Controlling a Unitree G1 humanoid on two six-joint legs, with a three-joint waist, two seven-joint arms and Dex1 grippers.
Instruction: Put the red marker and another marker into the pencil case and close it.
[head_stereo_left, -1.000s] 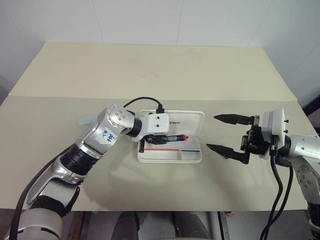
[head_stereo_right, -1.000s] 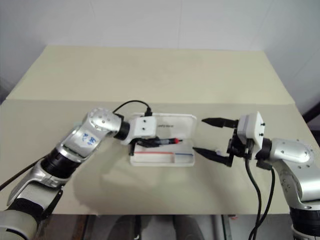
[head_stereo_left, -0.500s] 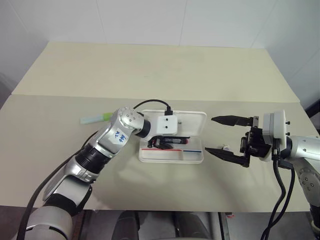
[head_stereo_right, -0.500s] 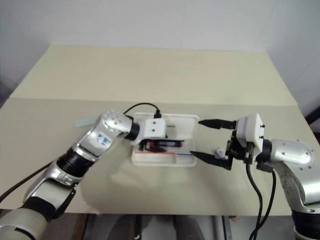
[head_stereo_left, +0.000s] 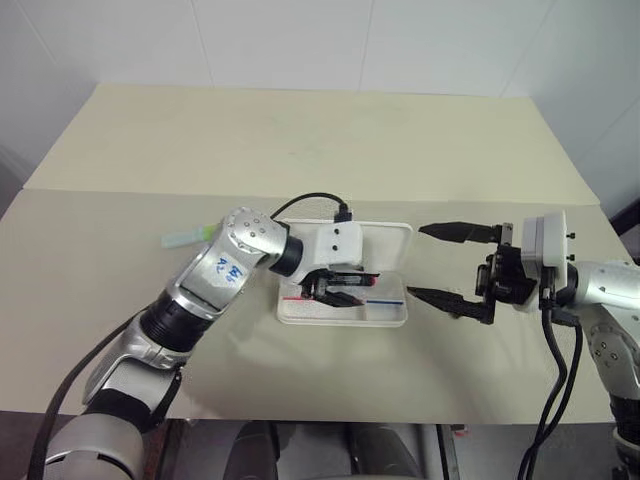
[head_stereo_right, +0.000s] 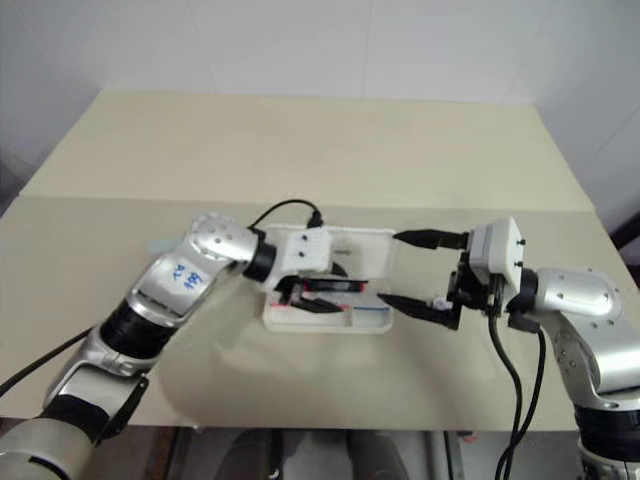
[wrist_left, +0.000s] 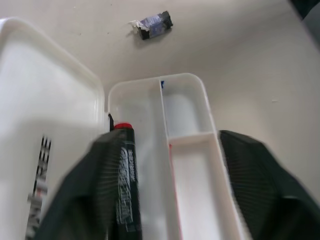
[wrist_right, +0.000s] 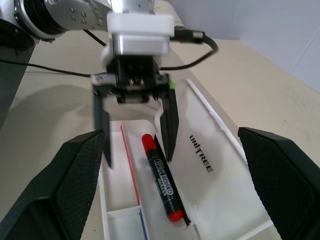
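Observation:
The white pencil case (head_stereo_left: 390, 312) lies open at mid-table, its lid (head_stereo_left: 385, 245) flat on the far side. The red marker (wrist_right: 161, 184) rests loose in the tray's long compartment (wrist_left: 126, 175). My left gripper (head_stereo_left: 335, 291) hovers open just above the tray, one finger on either side of the marker without touching it (wrist_right: 137, 160). The pale green marker (head_stereo_left: 186, 238) lies on the table beyond my left forearm. Just right of the case, my right gripper (head_stereo_left: 437, 264) is held open and level, pointing at the case with nothing in it.
A small dark grey stub (wrist_left: 154, 25) lies on the table just past the case's right end, near my right gripper's lower finger. The cream table (head_stereo_left: 300, 150) stretches wide and bare behind the case; its near edge runs close below both arms.
My left gripper has opened and let go of the red marker, which now lies in the tray. That hand has lifted slightly and moved to the right. My right gripper has stayed put.

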